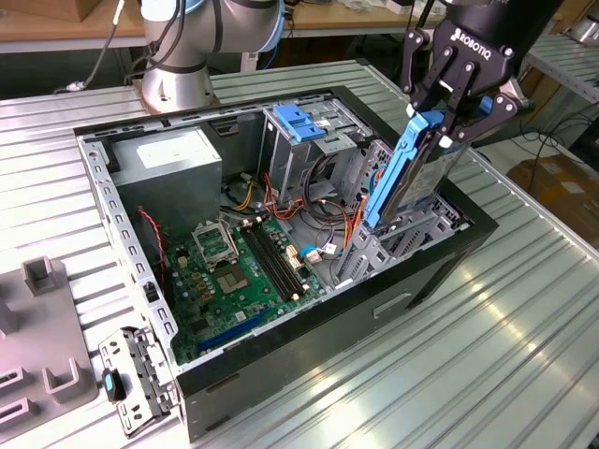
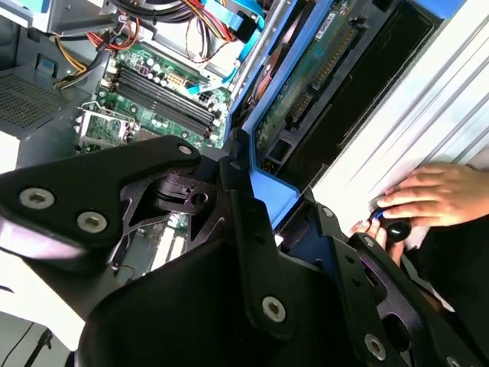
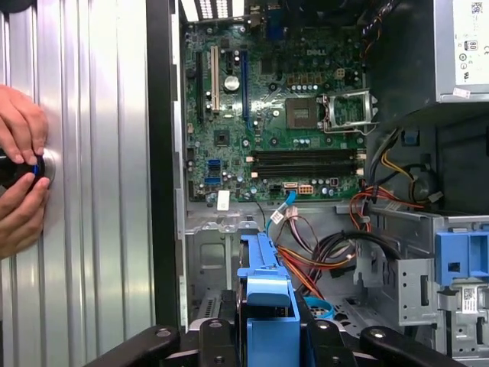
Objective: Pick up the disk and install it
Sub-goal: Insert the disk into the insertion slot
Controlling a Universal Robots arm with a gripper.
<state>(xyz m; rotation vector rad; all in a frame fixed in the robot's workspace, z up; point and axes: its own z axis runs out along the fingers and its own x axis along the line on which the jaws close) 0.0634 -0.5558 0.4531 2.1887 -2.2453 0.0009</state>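
- Clamping the disk (image 1: 423, 178) by its upper end, the gripper (image 1: 447, 126) has its black fingers pressed against both faces of the drive, above the end of the open computer case (image 1: 281, 369) at the exterior view's right.
- The disk stands steeply tilted, almost on edge, with one blue side rail (image 3: 267, 302) running down its length. Its lower end reaches in among the grey metal drive bay (image 1: 393, 248) at that end of the case; how deep it sits cannot be told.
- In the second wrist view the drive's green circuit-board face is turned towards the case wall.
- Just beside the bay, a tangle of red, orange, black and blue cables (image 3: 336, 252) lies over the case floor.
- Further in, the green motherboard (image 1: 234, 271) lies flat, its memory slots and bare processor socket exposed.
- Beyond the cables stands a metal cage (image 1: 304, 126) with a blue plastic top, upright and well apart from the disk.
- In the far corner of the case sits the grey power supply (image 1: 173, 159) with a white sticker.
- The case rests on a ribbed metal table (image 1: 487, 346).
- In the first wrist view a person's hands (image 3: 19, 126) rest on the table outside the case wall, closed around a small dark round object (image 3: 9, 170).
- At the exterior view's left, a grey fixture (image 1: 42, 327) and a small metal bracket (image 1: 136, 379) lie on the table.
- Behind the case, the arm base (image 1: 178, 65) stands on the table.
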